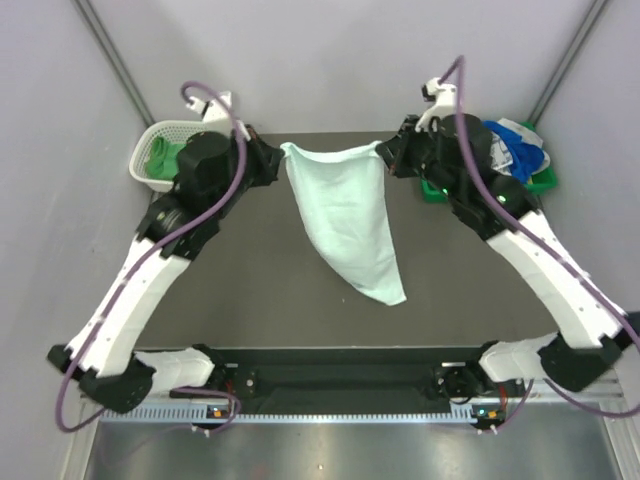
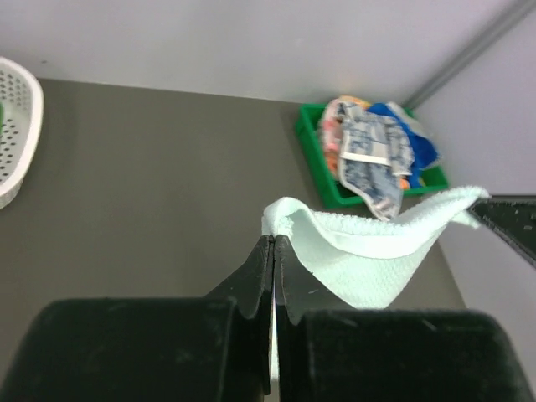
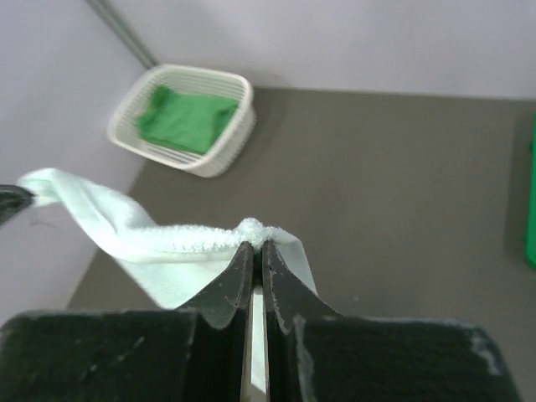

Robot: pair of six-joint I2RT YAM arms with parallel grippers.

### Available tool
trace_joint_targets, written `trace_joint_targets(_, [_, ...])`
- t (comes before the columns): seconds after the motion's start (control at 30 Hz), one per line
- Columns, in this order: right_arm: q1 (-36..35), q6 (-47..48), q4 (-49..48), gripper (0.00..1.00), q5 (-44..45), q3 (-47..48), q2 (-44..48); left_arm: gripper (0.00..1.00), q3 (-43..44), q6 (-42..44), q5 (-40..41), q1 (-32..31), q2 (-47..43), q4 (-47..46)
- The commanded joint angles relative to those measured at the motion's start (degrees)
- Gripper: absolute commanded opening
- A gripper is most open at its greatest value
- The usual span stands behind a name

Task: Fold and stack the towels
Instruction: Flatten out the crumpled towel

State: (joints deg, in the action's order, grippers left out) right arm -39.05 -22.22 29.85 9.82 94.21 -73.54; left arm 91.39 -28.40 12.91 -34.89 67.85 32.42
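Towel of pale mint (image 1: 345,215) hangs between the two pincers in the view from above. Its top edge runs from the left pincer (image 1: 283,155) across to the right pincer (image 1: 385,156), and the rest tapers to a corner below them, over the dark table (image 1: 250,290). Whether that corner touches the table cannot be told. Out past the left pincer stands a white basket (image 1: 141,158) with a bright green towel (image 1: 162,160) inside. Out past the right pincer sits a green tray (image 1: 543,181) heaped with more towels (image 1: 515,150).

From the left wrist, the left pincer (image 2: 274,239) has its fingers pressed together on one corner of the mint towel (image 2: 368,260). The cloth stretches away to the right, where a dark fingertip (image 2: 511,226) pinches the far corner. Beyond the tips lies the tray (image 2: 311,141) with its pile of blue, patterned and orange cloths (image 2: 373,151).

From the right wrist, the right pincer (image 3: 255,245) is likewise clamped on a bunched corner of the mint towel (image 3: 134,236). The cloth sags off to the left. Ahead of the tips and to the left stands the basket (image 3: 228,138), holding the green towel (image 3: 184,119).
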Motion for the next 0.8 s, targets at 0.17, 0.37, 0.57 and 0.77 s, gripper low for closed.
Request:
trace_joint_targets(0.17, [8.55,-0.81,-6.91,0.00,-9.56,-1.05,-7.86,0.00,2.55,1.77,-8.94,8.62,11.43,-8.61])
trace_joint_targets(0.37, [8.11,0.42,-6.38,0.00,-11.21,-4.91,-0.40,0.00,1.77,3.27,-13.95,8.27,4.67,-6.15])
trace_joint_targets(0.57, [5.22,0.07,-4.02,0.00,-11.49,-7.64,8.39,0.00,0.45,3.36,-19.05,7.91,-2.81,-2.29])
trace_joint_targets(0.77, [1.00,-0.81,-1.29,0.00,-10.09,-4.57,13.16,0.00,3.43,2.30,-21.52,7.91,-6.68,-0.61])
